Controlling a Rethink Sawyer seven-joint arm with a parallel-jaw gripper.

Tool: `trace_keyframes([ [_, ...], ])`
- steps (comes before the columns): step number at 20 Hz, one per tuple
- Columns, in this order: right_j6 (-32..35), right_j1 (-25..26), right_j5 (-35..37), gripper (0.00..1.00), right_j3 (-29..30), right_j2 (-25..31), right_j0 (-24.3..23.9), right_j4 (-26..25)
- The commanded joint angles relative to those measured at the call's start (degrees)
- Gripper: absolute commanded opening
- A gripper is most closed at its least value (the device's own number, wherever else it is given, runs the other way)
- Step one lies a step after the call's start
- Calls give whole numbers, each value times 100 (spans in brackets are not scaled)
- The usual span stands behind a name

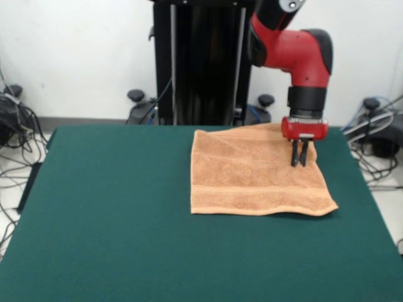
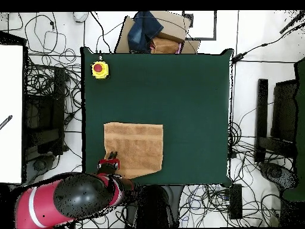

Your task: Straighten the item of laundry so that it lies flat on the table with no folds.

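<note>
Towel [image 1: 252, 173]: light orange-tan terry cloth, lying on the table [image 1: 113, 214] under the gripper.
Jaws: two dark fingers pointing straight down, tips close together with a thin gap showing; nothing pinched between them in the front view.
Gripper [image 1: 299, 162]: poised over the towel's corner region on the robot's side; whether the tips touch the cloth cannot be told.
Towel lie: mostly spread, roughly square; woven band runs parallel to the edge farthest from the robot. That edge ripples slightly at one corner, and the corner beneath the gripper looks a little bunched.
Handling, as judged: light, soft, limp; will drape and drag, not slide stiffly; felt top likely grips it.
Hold point, as judged: pinch a corner or hem edge, pull outward, low.
Red button [image 2: 99, 69]: on the table, well apart from the towel.
</note>
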Motion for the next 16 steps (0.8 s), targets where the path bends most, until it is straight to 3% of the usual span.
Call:
trace_keyframes([
  [1, 961, 786, -212, 0, -1179, 198, 81, 794],
  [8, 823, 816, -258, 0, -1308, 236, 38, 836],
  [16, 674, 838, 604, 0, -1590, 424, -402, 634],
])
